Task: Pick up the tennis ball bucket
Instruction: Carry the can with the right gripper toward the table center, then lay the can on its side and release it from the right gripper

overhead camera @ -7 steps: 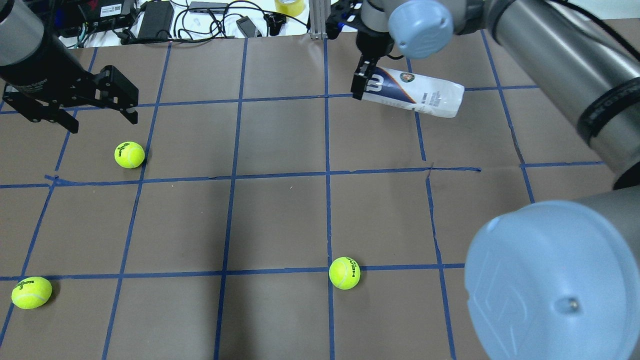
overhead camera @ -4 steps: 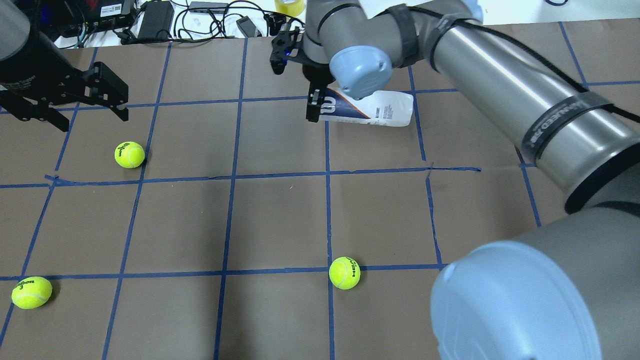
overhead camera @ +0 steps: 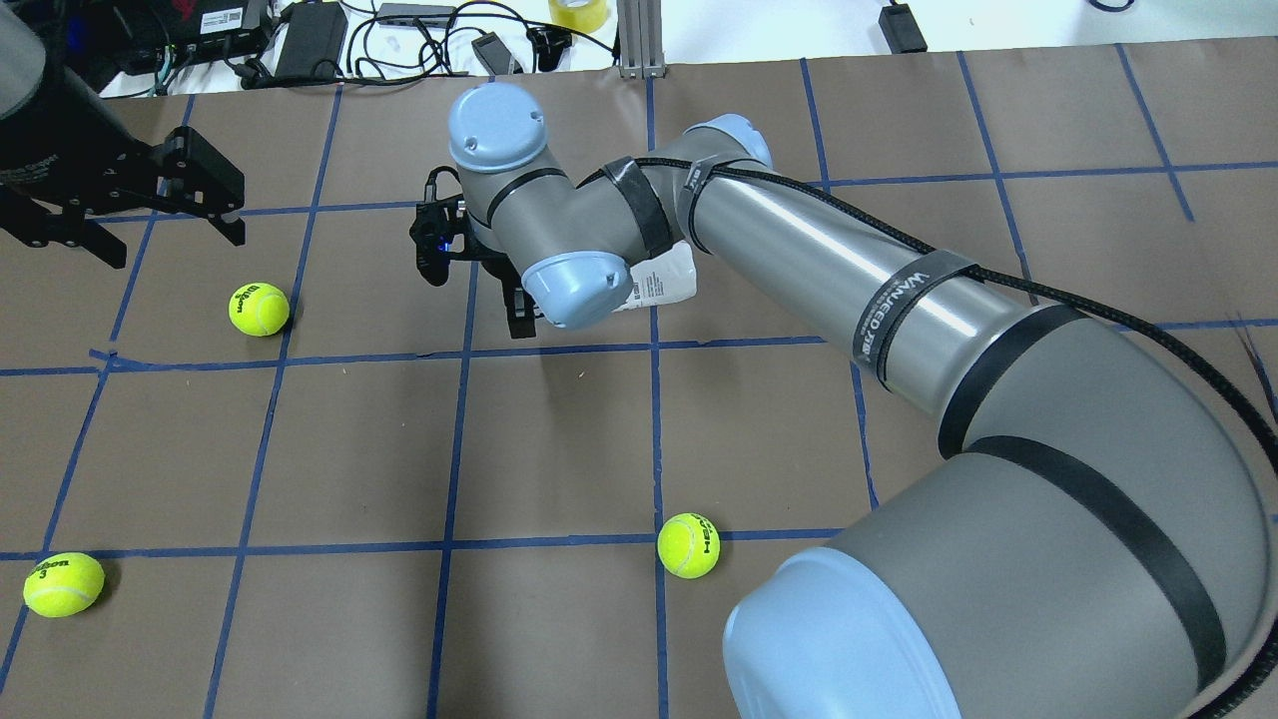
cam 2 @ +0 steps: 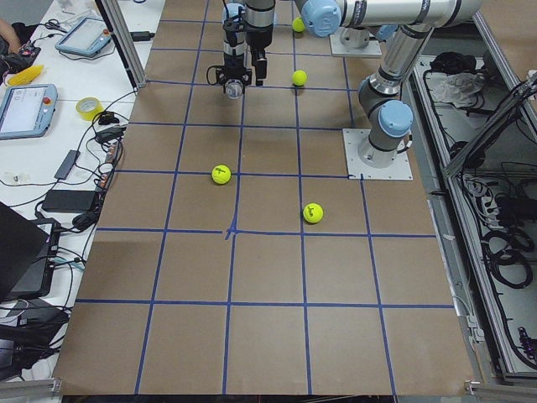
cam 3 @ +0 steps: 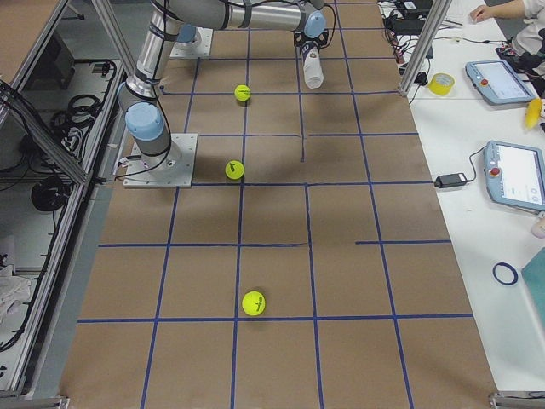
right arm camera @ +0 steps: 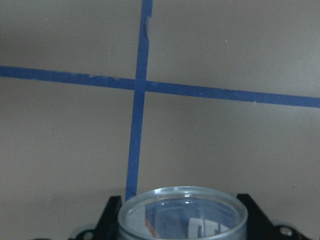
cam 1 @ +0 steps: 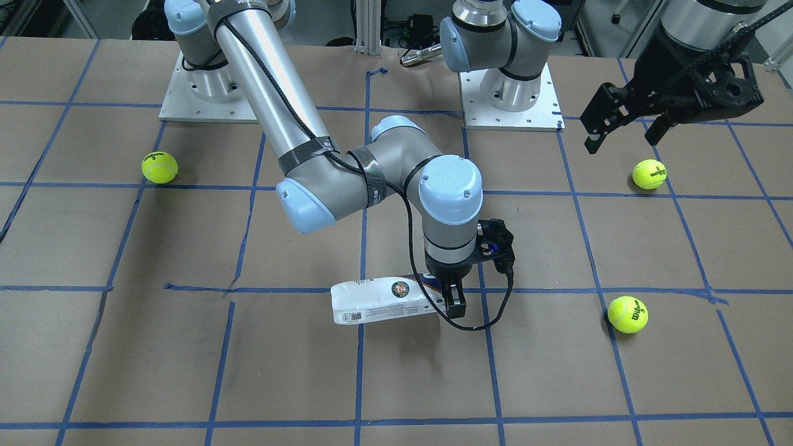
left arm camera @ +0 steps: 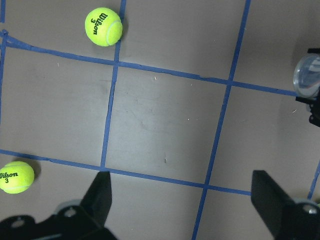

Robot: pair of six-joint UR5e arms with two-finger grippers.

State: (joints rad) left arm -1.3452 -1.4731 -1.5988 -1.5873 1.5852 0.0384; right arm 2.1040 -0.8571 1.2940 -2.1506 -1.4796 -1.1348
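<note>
The tennis ball bucket (cam 1: 381, 302), a clear can with a white and dark-blue label, lies horizontal in the air with its shadow on the paper below. My right gripper (cam 1: 455, 303) is shut on one end of it. In the right wrist view its clear round rim (right arm camera: 182, 212) sits between the fingers (right arm camera: 112, 212). In the overhead view my right wrist covers most of the can (overhead camera: 667, 278). My left gripper (overhead camera: 170, 238) is open and empty, hovering at the far left above a tennis ball (overhead camera: 259, 309).
Two more tennis balls lie on the brown taped table, one at the near left (overhead camera: 63, 584) and one near the middle front (overhead camera: 688, 545). Cables and power bricks (overhead camera: 310, 35) line the far edge. My right arm (overhead camera: 849, 270) spans the right half.
My right arm has swung left with the can, from the far right to the middle left, and now hides most of it. My left gripper has drifted slightly left.
</note>
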